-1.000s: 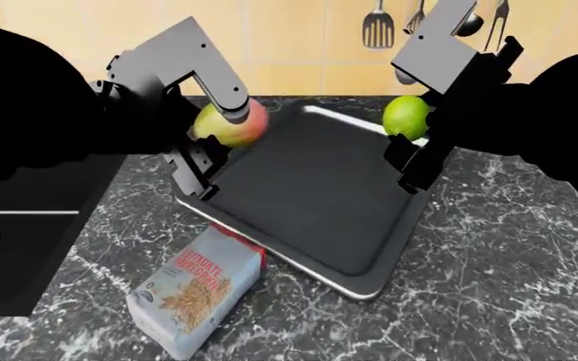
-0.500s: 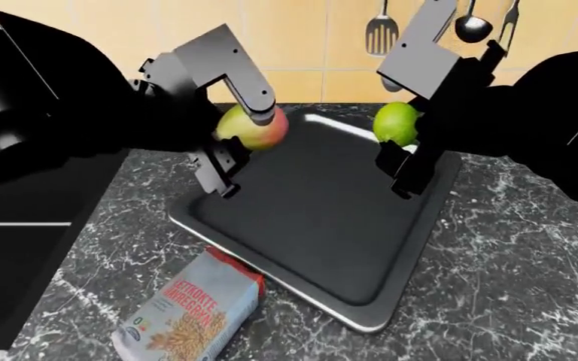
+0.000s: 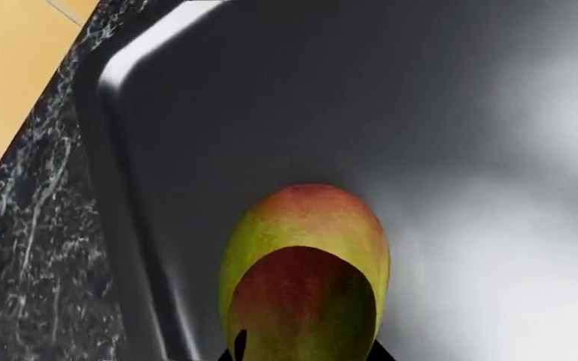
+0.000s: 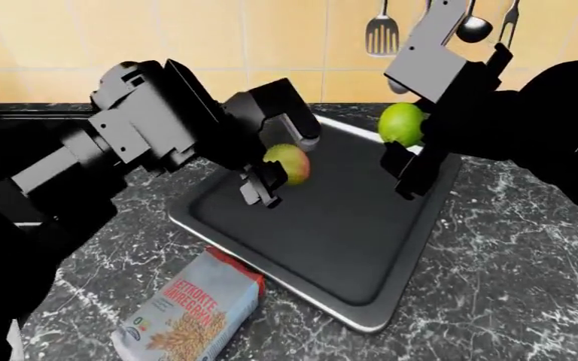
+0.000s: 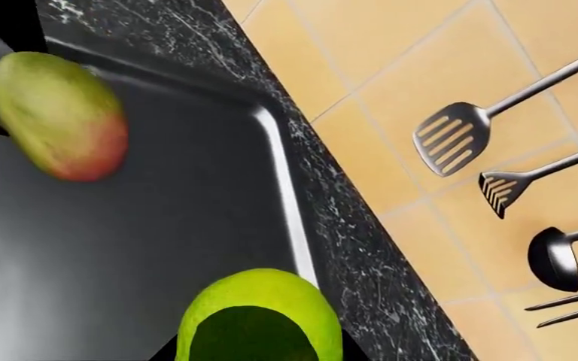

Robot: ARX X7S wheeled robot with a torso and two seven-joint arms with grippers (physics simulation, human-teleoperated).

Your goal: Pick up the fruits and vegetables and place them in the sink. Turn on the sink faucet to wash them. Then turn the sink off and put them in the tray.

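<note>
Mango [image 4: 288, 163]: gripped in left fingers [image 4: 269, 171], raised over tray [image 4: 369, 248], far-left part. Lime [image 4: 400, 123]: gripped in right fingers [image 4: 408, 147], raised over tray's far-right rim. Release straight down likely suffices; bag [image 4: 190, 312] near, on table [image 4: 510, 263].

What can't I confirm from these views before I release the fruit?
- Sink and faucet: mostly out of view; the left arm fills that side in the head view.
- Left jaws on the mango: cut off by the left wrist view's edge.
- Lime height above the tray: unclear.
</note>
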